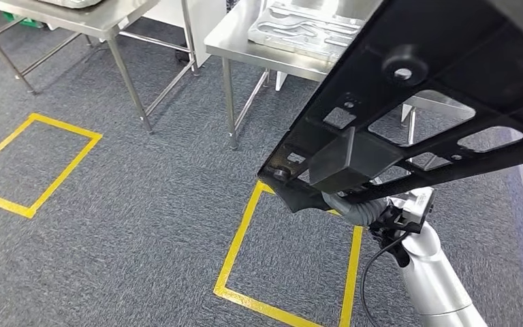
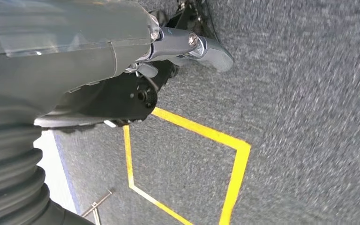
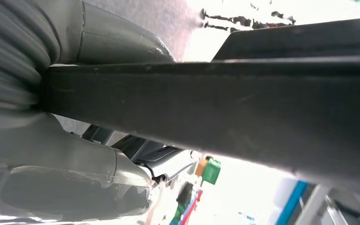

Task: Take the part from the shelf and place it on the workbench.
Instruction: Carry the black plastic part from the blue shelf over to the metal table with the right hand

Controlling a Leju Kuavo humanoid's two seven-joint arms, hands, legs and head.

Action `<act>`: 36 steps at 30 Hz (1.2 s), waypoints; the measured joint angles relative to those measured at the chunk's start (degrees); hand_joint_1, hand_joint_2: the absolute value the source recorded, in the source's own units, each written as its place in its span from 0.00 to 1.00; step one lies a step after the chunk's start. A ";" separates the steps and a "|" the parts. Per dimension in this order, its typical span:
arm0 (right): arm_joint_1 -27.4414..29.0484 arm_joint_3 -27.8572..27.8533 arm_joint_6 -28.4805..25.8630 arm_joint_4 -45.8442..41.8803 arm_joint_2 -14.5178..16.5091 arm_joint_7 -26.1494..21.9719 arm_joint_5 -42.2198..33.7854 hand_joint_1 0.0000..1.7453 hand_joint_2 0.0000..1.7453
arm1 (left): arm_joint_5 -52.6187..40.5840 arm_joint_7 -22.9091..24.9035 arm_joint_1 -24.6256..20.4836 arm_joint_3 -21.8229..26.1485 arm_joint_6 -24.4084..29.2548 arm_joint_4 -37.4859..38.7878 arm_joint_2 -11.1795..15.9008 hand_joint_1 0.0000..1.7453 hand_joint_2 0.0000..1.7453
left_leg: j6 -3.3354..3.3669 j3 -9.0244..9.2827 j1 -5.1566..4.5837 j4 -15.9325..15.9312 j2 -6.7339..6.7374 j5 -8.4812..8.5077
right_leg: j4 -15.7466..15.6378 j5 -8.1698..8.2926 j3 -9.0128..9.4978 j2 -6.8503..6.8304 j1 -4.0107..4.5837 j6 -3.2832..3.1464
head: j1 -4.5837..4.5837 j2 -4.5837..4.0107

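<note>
**Carrying the Part Toward the Workbench**

The black part (image 1: 415,102), a flat moulded frame with cut-out windows and a boxy block on its underside, was held aloft on the right of the head view, tilted, its lower corner hanging above a yellow floor square (image 1: 289,252). The right hand (image 1: 357,204) sat beneath that corner, largely hidden by the part. In the right wrist view the right hand's thumb and fingers lay on opposite sides of a long black bar of the part (image 3: 215,103), so the hand was gripping the part. The left hand (image 2: 122,51) hung over grey carpet beside the same yellow square (image 2: 187,159). A metal-jointed finger (image 2: 201,47) stretched outward and nothing appeared in the grasp, though its remaining fingers could not be read clearly.

A steel workbench (image 1: 245,44) stood at the far side, already bearing a silver machined plate (image 1: 306,30). A second steel table (image 1: 88,17) stood far left.

Judged from this position, the transport step was in hand. To perform it well:

1. Hold the grip firm; the long part is likely to lever against the fingers.
2. Level the part before reaching the workbench.
3. Clear the bench edge and the silver plate, then lower onto bare steel.
</note>
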 joint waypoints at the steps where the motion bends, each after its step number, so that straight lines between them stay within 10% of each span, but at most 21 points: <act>1: -0.03 -0.10 -0.01 0.00 0.01 -0.02 -0.01 1.00 1.00 | 0.01 0.03 -0.03 -0.01 -0.01 0.00 -0.03 0.00 1.00 | -0.26 0.10 -0.14 0.02 0.43 -0.14 | -1.35 0.17 0.58 -0.49 0.26 -0.37 | -0.01 0.00; 5: 0.05 -0.54 0.00 -0.03 0.04 -0.04 -0.05 1.00 1.00 | 0.01 0.10 -0.23 -0.02 -0.02 0.00 -0.05 0.00 1.00 | -1.51 0.25 -0.17 0.89 0.41 -1.40 | -2.11 0.42 0.62 1.61 -0.03 -1.68 | -0.02 0.00; 9: 0.11 -0.58 0.07 -0.02 0.20 -0.04 -0.11 1.00 1.00 | -0.01 0.14 -0.01 -0.02 0.01 0.00 -0.07 0.00 1.00 | -2.08 -5.50 0.02 13.72 -2.96 -7.78 | -2.33 0.64 0.71 3.80 -0.36 -2.40 | -0.02 0.00; 11: 0.30 -0.57 0.10 0.01 0.30 -0.03 -0.11 1.00 1.00 | 0.00 0.17 0.10 -0.01 0.04 0.00 -0.07 0.00 1.00 | -2.10 -7.03 0.03 16.24 -3.08 -7.37 | -2.26 0.63 0.76 5.20 -0.35 -2.40 | -0.02 0.00; 15: 0.35 -0.58 0.10 0.00 0.48 0.04 -0.10 1.00 1.00 | 0.01 0.19 0.03 -0.02 0.04 0.00 -0.03 0.00 1.00 | -1.35 -1.87 0.21 3.26 -5.79 -0.15 | -1.66 0.38 0.62 7.68 -0.28 -1.84 | -0.02 0.00; 18: 0.42 -0.58 0.10 0.04 0.52 0.21 -0.04 1.00 1.00 | 0.01 0.23 -0.14 -0.02 0.05 0.00 -0.01 0.00 1.00 | -0.59 -0.86 0.22 0.54 -6.25 0.30 | -1.57 0.63 0.00 9.13 -0.43 -0.74 | -0.02 0.00; 21: 0.35 -0.64 0.10 0.19 0.52 0.20 0.00 1.00 1.00 | 0.02 0.24 -0.38 -0.01 0.03 0.00 -0.09 0.00 1.00 | 0.59 -0.45 0.34 -0.40 -4.75 0.89 | 0.42 -0.70 -1.01 6.97 -0.50 0.25 | -0.01 0.00; 24: -0.16 -0.50 0.17 0.67 0.61 0.16 0.02 1.00 1.00 | 0.01 0.16 -0.13 0.00 0.13 0.00 -0.11 0.00 1.00 | 0.98 -0.37 0.25 -0.61 -3.15 0.93 | 10.26 -5.46 -5.83 3.88 -0.65 0.89 | 0.00 0.00; 26: -0.23 -0.32 0.21 1.19 0.63 0.01 -0.13 1.00 1.00 | 0.01 0.15 0.08 0.03 0.32 0.00 -0.11 0.00 1.00 | 0.96 -0.36 0.21 -0.57 -2.33 0.81 | 13.60 -5.86 -7.51 3.49 -0.82 1.12 | 0.00 0.00; 31: -1.58 -0.18 0.09 2.33 0.67 -1.35 -0.96 1.00 1.00 | -0.01 0.47 -0.03 0.08 1.15 0.00 -0.14 0.00 1.00 | 0.13 -0.14 -0.01 -0.36 -1.38 0.38 | -1.41 0.51 0.47 2.45 -0.52 0.14 | -0.01 0.00; 36: -1.92 -0.35 -0.25 2.85 0.68 -1.78 -1.02 1.00 1.00 | 0.01 0.84 -0.21 0.08 1.28 0.00 -0.11 0.00 1.00 | -1.46 0.24 0.01 -0.23 -1.51 -0.25 | -2.88 0.22 1.38 2.78 -0.51 -1.43 | -0.01 0.00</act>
